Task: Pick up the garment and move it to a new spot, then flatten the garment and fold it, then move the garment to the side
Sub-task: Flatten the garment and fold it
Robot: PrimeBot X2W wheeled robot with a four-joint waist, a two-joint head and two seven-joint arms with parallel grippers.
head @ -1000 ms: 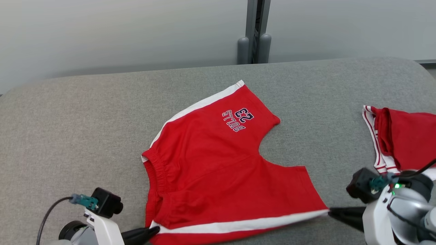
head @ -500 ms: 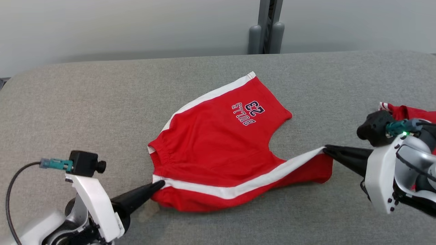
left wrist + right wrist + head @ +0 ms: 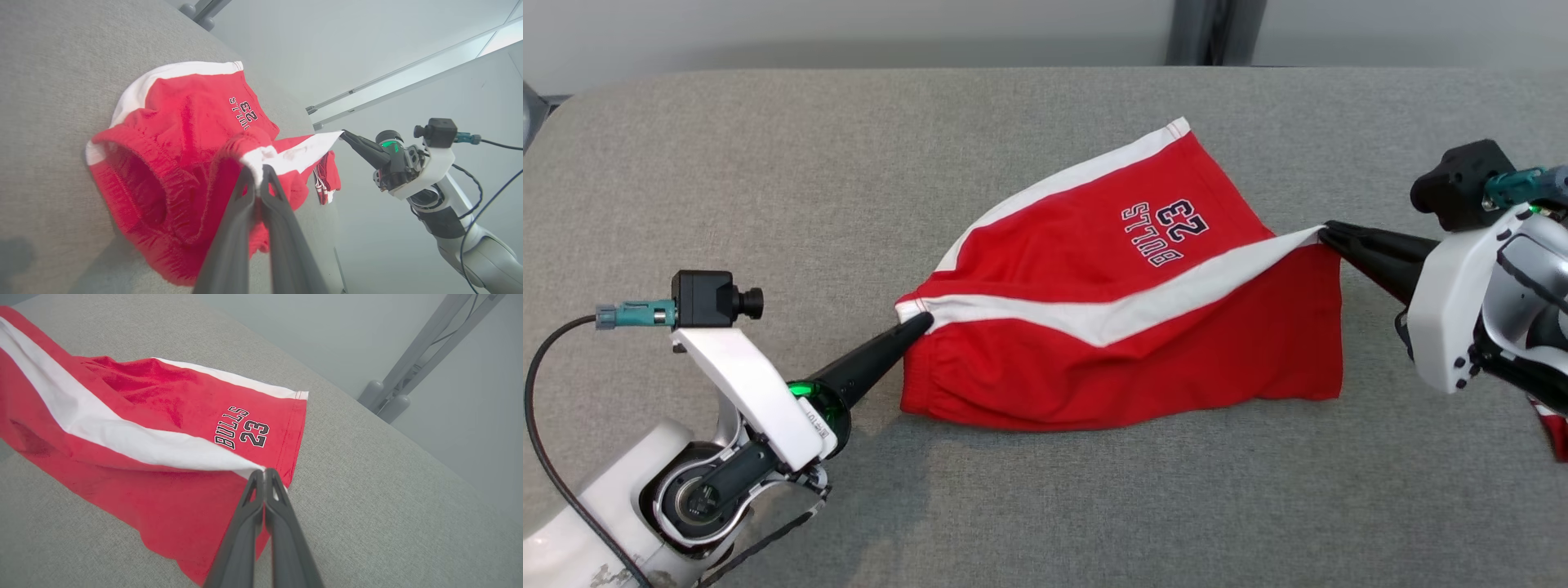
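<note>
Lying nearest, at the lower left of the head view, the white left arm (image 3: 752, 392) is seen, and a small black camera (image 3: 715, 298) is fixed on top of it. At the near right edge, a second red cloth (image 3: 1553, 429) is partly hidden by the right arm (image 3: 1462, 310).

The left gripper (image 3: 923, 321) is pointed up and to the right. Its two dark fingers are pressed tight together on the waist corner of the red shorts (image 3: 1127, 376), where the white stripe (image 3: 1111, 322) begins. In the left wrist view the white cloth is seen pinched between the fingertips, and the open waist is seen beside them.

The red shorts are found in the middle of the grey table (image 3: 1045, 506). Their near side is lifted off the table and hangs slack between the two grippers. The white stripe sags in the middle from one gripper to the other, and red cloth is draped down from it to the table. The far side is laid flat, and the letters (image 3: 1168, 233) "BULLS 23" are printed there, upside down in the head view.

The right gripper (image 3: 1327, 234) is placed at the right, a little farther back. Its fingers are shut tight on the leg end of the white stripe.

Behind the table, a grey post (image 3: 1217, 33) is stood against a pale wall (image 3: 849, 24).
</note>
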